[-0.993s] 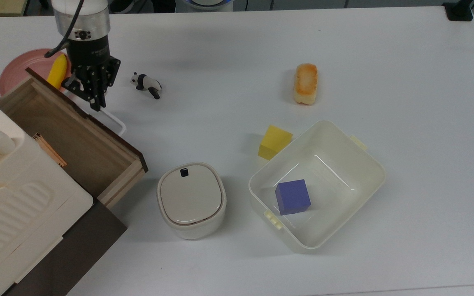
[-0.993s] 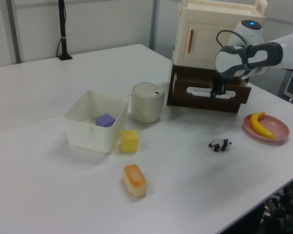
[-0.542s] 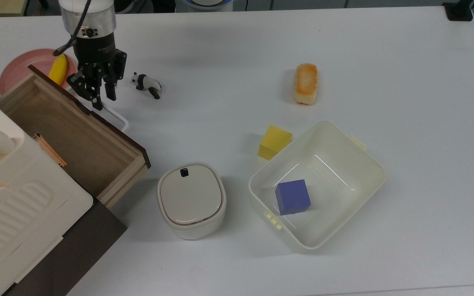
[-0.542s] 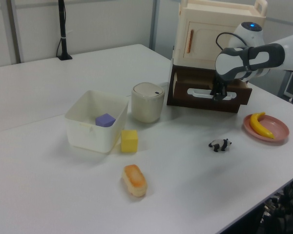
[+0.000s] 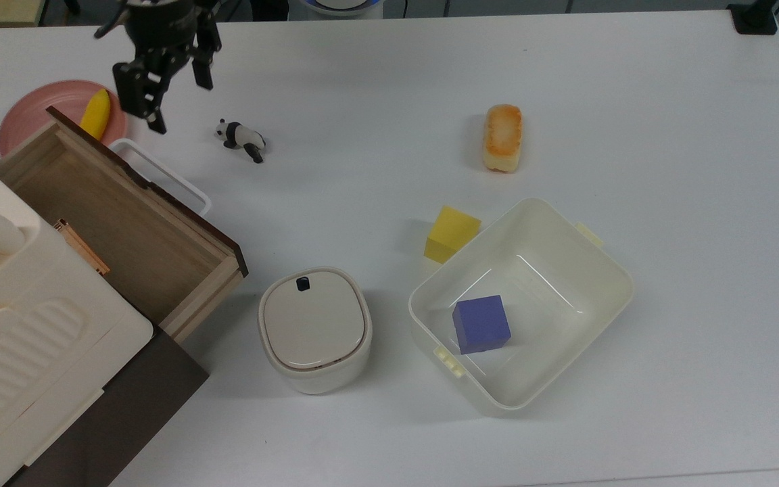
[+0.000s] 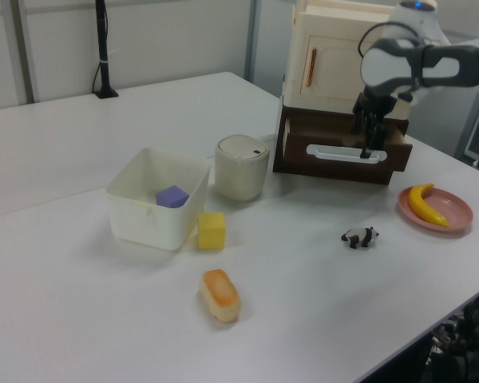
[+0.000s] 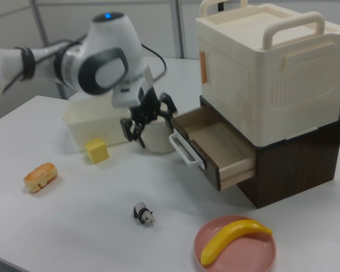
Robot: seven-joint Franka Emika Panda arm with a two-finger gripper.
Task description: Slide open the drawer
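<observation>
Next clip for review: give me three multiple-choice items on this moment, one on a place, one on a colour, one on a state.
1. Where is the banana?
A. in the tub
B. on the pink plate
C. in the drawer

2. What colour is the cube inside the tub?
A. purple
B. yellow
C. red

3. How is the drawer?
A. shut
B. pulled out, held by the hand
C. pulled out, with the hand open and clear of the handle

Answers:
1. B, it lies on the plate in every view.
2. A, the yellow cube sits outside the tub.
3. C, the wood interior is exposed and the hand is raised above the table.
</observation>
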